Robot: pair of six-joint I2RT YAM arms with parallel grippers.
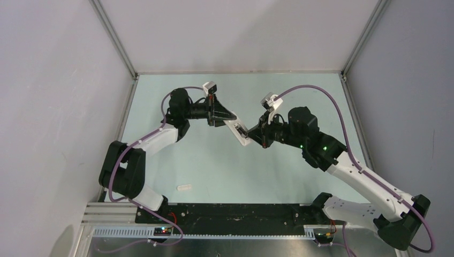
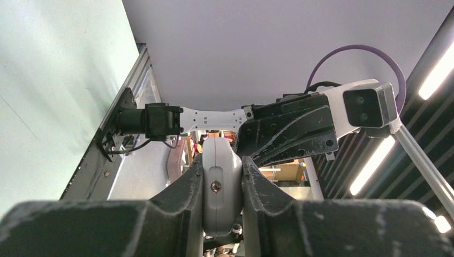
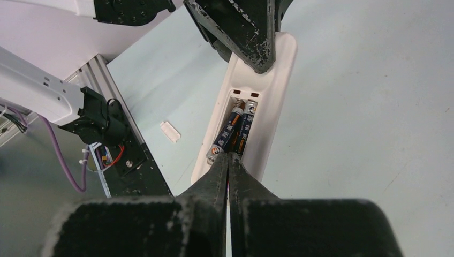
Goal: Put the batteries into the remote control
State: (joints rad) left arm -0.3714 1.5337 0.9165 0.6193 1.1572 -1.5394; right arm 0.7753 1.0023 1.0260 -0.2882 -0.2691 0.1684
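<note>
The white remote control is held above the table, its brownish battery recess facing up. My left gripper is shut on its far end; in the left wrist view the remote's rounded end sits clamped between the fingers. Two dark batteries lie side by side in the recess of the remote. The left one sits a little askew, its near end at the recess edge. My right gripper is shut and empty, its tips pressed together against the batteries' near ends; it also shows in the top view.
A small flat white cover strip lies on the pale green table near the left arm's base, and it also shows in the right wrist view. Grey walls and metal rails border the table.
</note>
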